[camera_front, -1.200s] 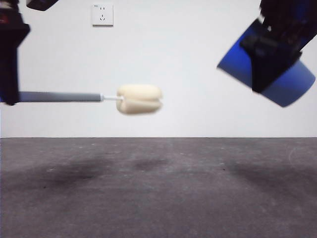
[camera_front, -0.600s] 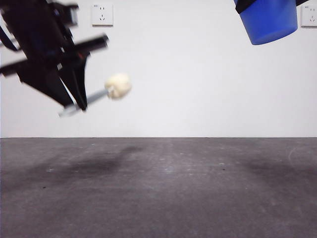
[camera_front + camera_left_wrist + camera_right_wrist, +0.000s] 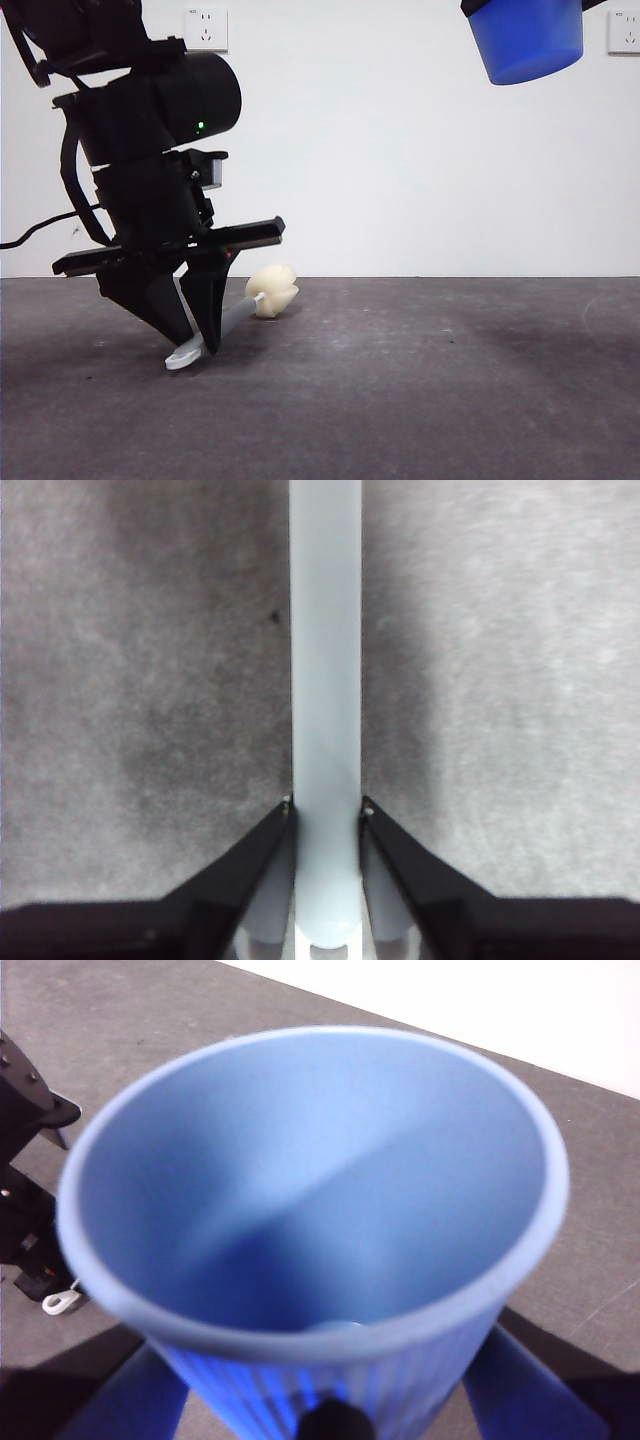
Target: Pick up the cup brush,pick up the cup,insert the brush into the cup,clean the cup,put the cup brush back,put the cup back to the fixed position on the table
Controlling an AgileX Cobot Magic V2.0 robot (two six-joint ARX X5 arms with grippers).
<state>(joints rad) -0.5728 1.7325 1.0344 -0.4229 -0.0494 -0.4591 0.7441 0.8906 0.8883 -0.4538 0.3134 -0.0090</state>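
Observation:
My left gripper (image 3: 195,335) is down at the table (image 3: 400,400) on the left, shut on the grey handle of the cup brush (image 3: 237,314). The brush's cream sponge head (image 3: 273,291) and white looped end (image 3: 183,356) touch or nearly touch the table. In the left wrist view the handle (image 3: 325,680) runs between the jaws of my left gripper (image 3: 326,810). My right gripper holds the blue cup (image 3: 527,40) high at the top right, upright. In the right wrist view the cup (image 3: 310,1210) fills the frame, its mouth toward the camera, and the jaws grip its ribbed side.
A white wall with two sockets (image 3: 206,29) stands behind the table. The left arm's black body (image 3: 140,150) fills the left side of the front view. It also shows at the edge of the right wrist view (image 3: 25,1160).
My left gripper has come down from mid-height to the table with the brush, which now lies low and slanted. The cup has risen to the top right and turned upright.

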